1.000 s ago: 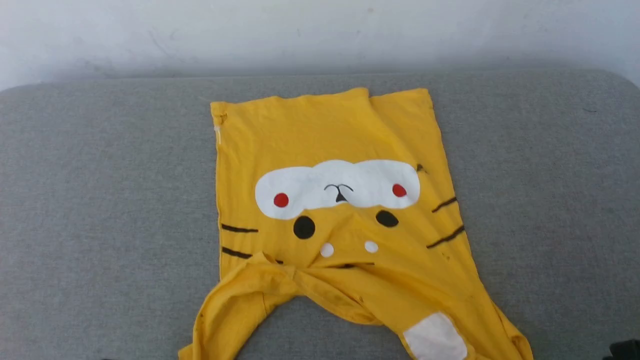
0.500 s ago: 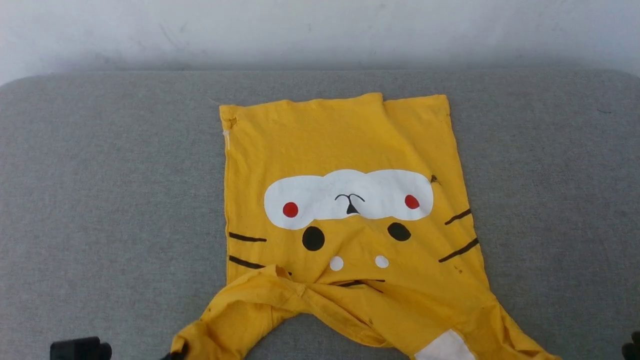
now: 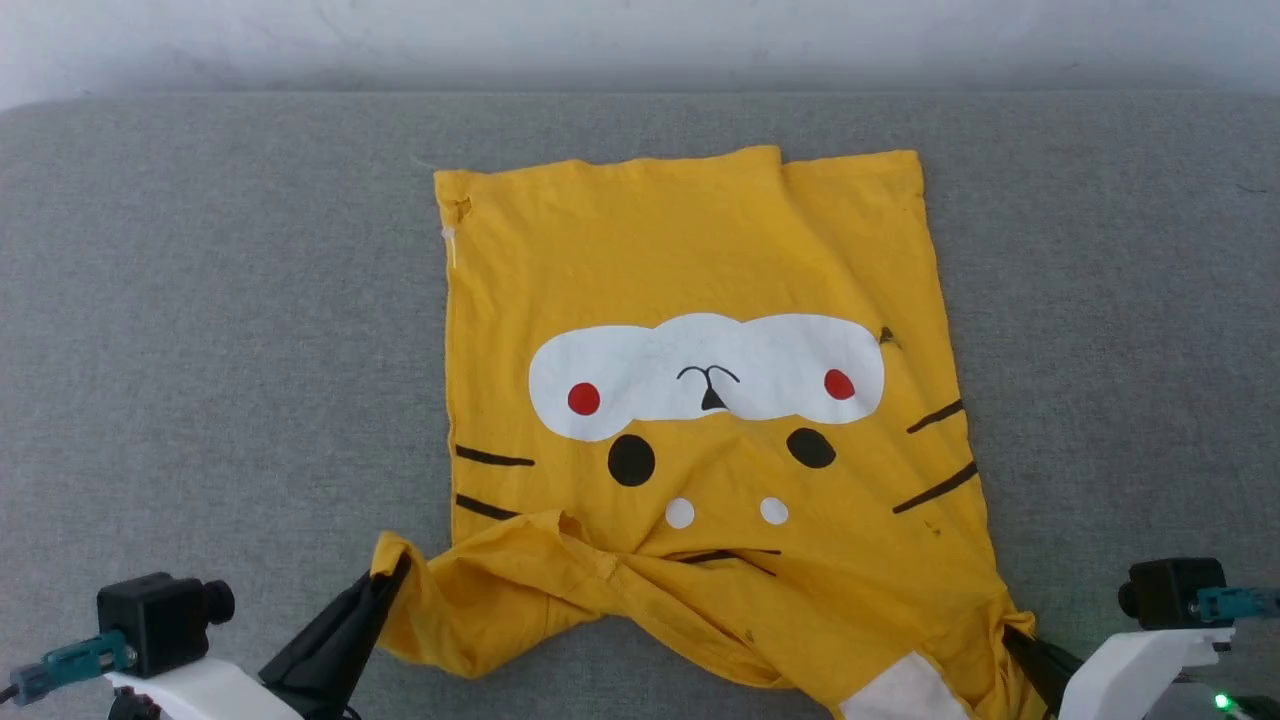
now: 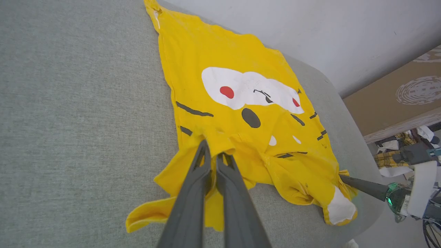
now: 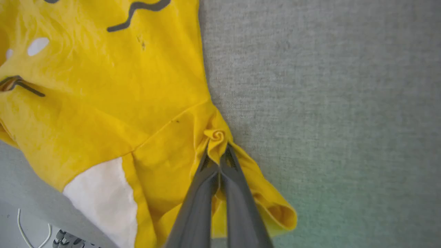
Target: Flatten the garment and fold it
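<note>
The garment (image 3: 690, 250) is a bright yellow T-shirt lying face up on the grey padded table (image 3: 200, 350), its hem at the far side and its shoulders bunched toward me. It carries a white eye patch with red dots, black spots and black stripes. My left gripper (image 3: 392, 572) is shut on the garment's near left sleeve, with the cloth pinched at the fingertips in the left wrist view (image 4: 213, 151). At the near right, my right gripper (image 3: 1010, 630) is shut on a twisted bunch of the right sleeve (image 5: 217, 137). A white patch (image 3: 900, 690) lies at the near edge.
A pale wall (image 3: 640, 40) runs behind the table's far edge. In the left wrist view a brown cardboard box (image 4: 399, 100) and a heap of clothes (image 4: 392, 155) sit beyond the table's right end. Bare grey padding lies on both sides of the garment.
The head camera has tilted, bringing both grippers into view. The left sleeve has been lifted, and the cloth of the right one reaches less far to the right.
</note>
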You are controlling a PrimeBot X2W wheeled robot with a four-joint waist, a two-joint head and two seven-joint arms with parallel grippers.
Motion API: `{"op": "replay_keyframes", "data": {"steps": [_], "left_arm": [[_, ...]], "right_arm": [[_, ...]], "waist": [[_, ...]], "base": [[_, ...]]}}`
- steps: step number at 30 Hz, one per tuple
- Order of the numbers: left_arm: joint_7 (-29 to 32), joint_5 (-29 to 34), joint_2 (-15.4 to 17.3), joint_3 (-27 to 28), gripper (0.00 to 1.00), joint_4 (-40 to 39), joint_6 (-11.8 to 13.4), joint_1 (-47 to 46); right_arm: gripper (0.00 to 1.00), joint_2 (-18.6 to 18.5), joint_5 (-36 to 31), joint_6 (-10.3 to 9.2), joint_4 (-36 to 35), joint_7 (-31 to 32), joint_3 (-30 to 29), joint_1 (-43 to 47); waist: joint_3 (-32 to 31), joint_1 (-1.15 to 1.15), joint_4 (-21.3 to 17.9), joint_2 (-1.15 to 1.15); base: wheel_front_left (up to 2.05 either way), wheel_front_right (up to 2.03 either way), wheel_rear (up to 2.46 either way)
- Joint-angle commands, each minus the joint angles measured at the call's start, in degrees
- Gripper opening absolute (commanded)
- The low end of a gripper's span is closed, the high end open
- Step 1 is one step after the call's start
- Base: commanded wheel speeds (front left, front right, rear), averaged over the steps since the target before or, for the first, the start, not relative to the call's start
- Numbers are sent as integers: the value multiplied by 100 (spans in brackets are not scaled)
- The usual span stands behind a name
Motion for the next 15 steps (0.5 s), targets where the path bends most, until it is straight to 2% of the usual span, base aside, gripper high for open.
{"op": "replay_keyframes", "data": {"steps": [1,2,3,4,5,7,10,15], "left_arm": [[-49,52,-36,-6,0,35,-59,-88],[-77,68,-58,-6,0,59,-68,-115],[-97,76,-80,-11,0,83,-81,-139],[-108,88,-93,-19,0,111,-91,-160],[-116,103,-104,-30,0,140,-99,-177],[-129,122,-134,-61,0,196,-117,-201],[-136,140,-166,-110,0,272,-137,-205],[-213,153,-211,-115,0,287,-147,-185]], "right_arm": [[20,8,-30,-4,182,-23,64,-73],[27,14,-39,-4,323,-101,72,-118],[43,11,-66,-4,455,-163,72,-150],[83,1,-95,-4,559,-219,74,-181],[100,-8,-125,-4,634,-289,62,-208],[100,-15,-143,-4,690,-396,-17,-247],[100,-59,-80,-4,393,-435,-156,-267],[100,-246,-105,-4,-940,-350,-604,-481]], "waist": [[28,-1,28,0],[37,-1,37,0],[43,-1,47,0],[46,-1,54,0],[46,-1,58,0],[27,-1,66,0],[-13,-1,82,0],[36,-1,122,0]], "base": [[0,0,0],[0,0,0],[0,0,0],[0,0,0],[0,0,0],[0,0,0],[0,0,0],[0,0,0]]}}
